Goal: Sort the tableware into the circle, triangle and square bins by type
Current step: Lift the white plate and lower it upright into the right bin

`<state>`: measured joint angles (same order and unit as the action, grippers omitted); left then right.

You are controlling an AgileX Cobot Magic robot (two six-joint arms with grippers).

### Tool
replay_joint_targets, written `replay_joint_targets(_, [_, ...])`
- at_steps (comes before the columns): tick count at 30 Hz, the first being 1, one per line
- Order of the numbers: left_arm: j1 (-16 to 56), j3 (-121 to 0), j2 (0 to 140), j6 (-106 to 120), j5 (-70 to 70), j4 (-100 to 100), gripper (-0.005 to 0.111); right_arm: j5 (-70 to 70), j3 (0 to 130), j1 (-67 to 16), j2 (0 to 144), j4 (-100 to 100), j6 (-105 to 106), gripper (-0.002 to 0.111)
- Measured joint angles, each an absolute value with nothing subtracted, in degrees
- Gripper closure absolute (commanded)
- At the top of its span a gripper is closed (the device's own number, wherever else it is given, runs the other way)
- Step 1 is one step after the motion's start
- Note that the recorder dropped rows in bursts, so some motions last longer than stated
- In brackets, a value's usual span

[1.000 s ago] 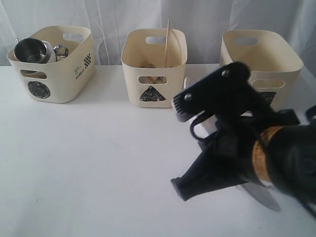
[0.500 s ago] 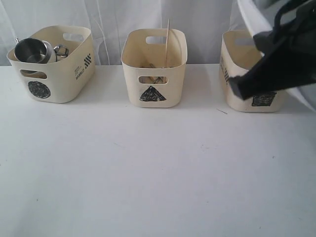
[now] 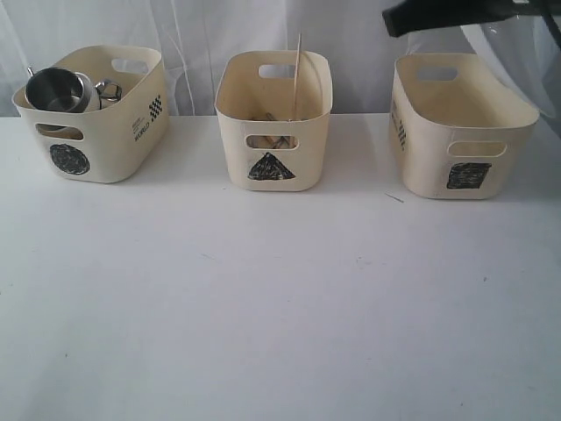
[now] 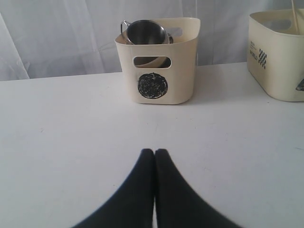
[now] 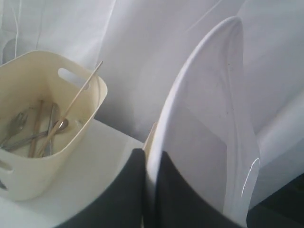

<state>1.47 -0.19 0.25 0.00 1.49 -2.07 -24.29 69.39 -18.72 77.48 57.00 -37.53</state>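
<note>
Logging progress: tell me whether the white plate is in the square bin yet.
Out: the plate is clamped on edge in the right pincer, held high, outside the square bin.

Three cream tubs standing in row on white table, apart, each wearing black scribbled mark on front.
Circle bin (image 3: 105,140) sitting at left, holding steel mug (image 3: 54,90) tilting above rim, more steel showing just behind.
Triangle bin (image 3: 273,123) sitting in middle, holding spoon (image 5: 59,126) and fork (image 5: 16,124) lying inside; wooden chopstick (image 3: 296,74) leaning up past rim.
Square bin (image 3: 460,114) sitting at right.
White square plate (image 5: 209,128) hanging on edge in air; right gripper (image 5: 151,164) pinching its rim.
</note>
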Motion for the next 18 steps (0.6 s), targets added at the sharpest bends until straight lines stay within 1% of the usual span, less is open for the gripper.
replay_joint_targets(7, [1.47,-0.19,0.25,0.0,1.49,-2.07,0.107,-16.32,78.06,-12.75,88.47,56.45,-35.0,0.108])
replay_joint_targets(13, [1.47,-0.19,0.25,0.0,1.49,-2.07,0.107,-11.51,81.94,-9.67,96.38,54.06,-32.14,0.108])
replay_joint_targets(18, [1.47,-0.19,0.25,0.0,1.49,-2.07,0.107,-10.44,83.12,-8.05,100.65,53.92,-31.07,0.108])
